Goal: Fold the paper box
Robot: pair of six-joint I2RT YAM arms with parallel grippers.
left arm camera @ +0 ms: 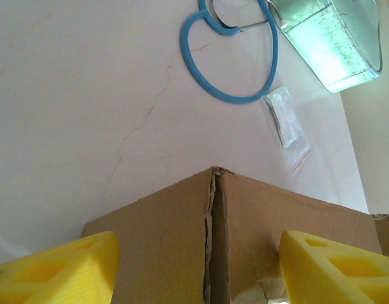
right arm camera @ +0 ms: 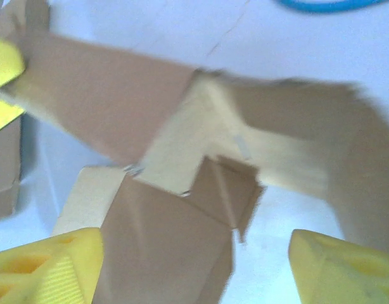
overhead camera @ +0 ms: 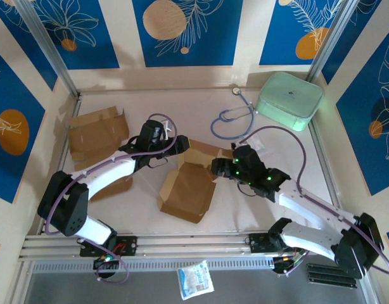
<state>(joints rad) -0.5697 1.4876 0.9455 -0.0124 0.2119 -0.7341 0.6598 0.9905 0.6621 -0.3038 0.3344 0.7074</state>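
Observation:
The brown paper box (overhead camera: 188, 187) lies partly folded in the middle of the table, with flaps raised at its far side. My left gripper (overhead camera: 171, 147) hovers at the box's far left corner. In the left wrist view its yellow fingers (left arm camera: 55, 269) stand wide apart on either side of a box corner seam (left arm camera: 212, 234), open. My right gripper (overhead camera: 217, 168) sits at the box's right flap. In the right wrist view it (right arm camera: 194, 272) is open, with a folded flap (right arm camera: 175, 247) between the spread fingers (right arm camera: 343, 269).
A second flat cardboard blank (overhead camera: 96, 133) lies at the back left. A blue stethoscope (overhead camera: 232, 117) and a mint green case (overhead camera: 289, 98) are at the back right. A small clear bag (left arm camera: 284, 117) lies near the stethoscope. A white packet (overhead camera: 194, 278) rests below the front rail.

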